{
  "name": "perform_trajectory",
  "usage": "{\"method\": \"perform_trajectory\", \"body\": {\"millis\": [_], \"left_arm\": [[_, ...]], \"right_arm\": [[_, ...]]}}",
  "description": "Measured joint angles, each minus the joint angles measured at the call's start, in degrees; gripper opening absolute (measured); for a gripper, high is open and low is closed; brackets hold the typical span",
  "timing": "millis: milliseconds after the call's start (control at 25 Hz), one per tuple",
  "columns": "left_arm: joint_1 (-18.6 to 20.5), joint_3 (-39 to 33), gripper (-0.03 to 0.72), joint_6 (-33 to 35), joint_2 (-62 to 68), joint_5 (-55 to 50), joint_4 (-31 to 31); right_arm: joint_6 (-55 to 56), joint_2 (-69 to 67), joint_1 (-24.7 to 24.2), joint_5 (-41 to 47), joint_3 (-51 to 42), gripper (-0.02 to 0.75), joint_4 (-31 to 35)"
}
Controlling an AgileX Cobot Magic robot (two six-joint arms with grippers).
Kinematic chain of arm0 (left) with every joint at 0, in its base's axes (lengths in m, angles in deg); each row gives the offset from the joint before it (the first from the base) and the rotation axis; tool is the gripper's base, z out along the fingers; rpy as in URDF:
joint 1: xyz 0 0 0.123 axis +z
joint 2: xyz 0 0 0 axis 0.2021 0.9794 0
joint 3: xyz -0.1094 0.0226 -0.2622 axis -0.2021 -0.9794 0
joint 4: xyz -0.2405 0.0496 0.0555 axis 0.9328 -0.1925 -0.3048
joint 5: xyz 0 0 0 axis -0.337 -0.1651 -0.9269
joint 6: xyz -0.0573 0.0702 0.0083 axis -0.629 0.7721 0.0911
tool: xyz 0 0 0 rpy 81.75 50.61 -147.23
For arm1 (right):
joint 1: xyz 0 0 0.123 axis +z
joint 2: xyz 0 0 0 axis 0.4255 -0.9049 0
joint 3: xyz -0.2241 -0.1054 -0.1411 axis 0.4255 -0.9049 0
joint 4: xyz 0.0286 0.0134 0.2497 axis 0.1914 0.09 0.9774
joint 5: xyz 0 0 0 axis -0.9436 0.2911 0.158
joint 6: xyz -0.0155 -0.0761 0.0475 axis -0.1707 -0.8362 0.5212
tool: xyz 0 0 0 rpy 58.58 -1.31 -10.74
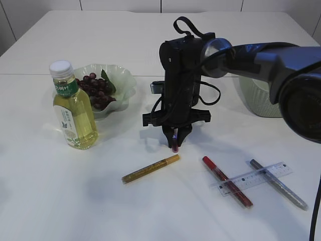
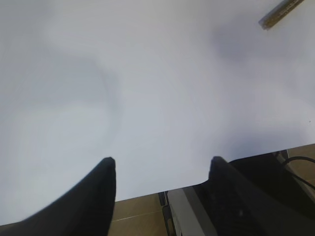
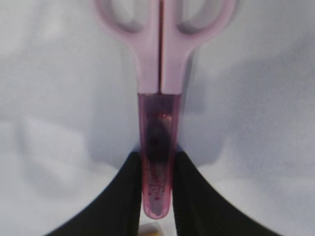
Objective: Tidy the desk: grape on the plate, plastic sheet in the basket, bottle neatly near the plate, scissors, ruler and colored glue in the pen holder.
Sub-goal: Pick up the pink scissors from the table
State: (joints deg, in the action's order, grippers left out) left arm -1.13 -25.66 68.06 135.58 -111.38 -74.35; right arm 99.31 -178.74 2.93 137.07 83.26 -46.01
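Left to right on table (image 1: pixel 45 201): bottle (image 1: pixel 73 107) upright just beside plate (image 1: pixel 125 83) with grapes (image 1: pixel 95 90); gold glue pen (image 1: pixel 150 169), red glue pen (image 1: pixel 226 182), ruler (image 1: pixel 252 176) across it. Left gripper (image 2: pixel 160 169) spread wide over bare tabletop, gripping nothing. Right gripper (image 3: pixel 156 167) clamped on sheathed blades of pink scissors (image 3: pixel 160 83), near table centre.

White table (image 1: pixel 150 211) — floor strip (image 2: pixel 138 206) visible past near edge.

Translucent glossy plastic sheath on pink plastic scissors (image 3: pixel 160 98); smooth matt white table (image 1: pixel 100 211).
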Motion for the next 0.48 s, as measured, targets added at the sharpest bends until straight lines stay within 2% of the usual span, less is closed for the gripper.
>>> {"method": "perform_trajectory", "body": {"millis": [480], "left_arm": [[0.00,0.00,0.435,0.00,0.00,0.00,0.09]], "right_arm": [[-0.21,0.00,0.00,0.00,0.00,0.146,-0.76]]}}
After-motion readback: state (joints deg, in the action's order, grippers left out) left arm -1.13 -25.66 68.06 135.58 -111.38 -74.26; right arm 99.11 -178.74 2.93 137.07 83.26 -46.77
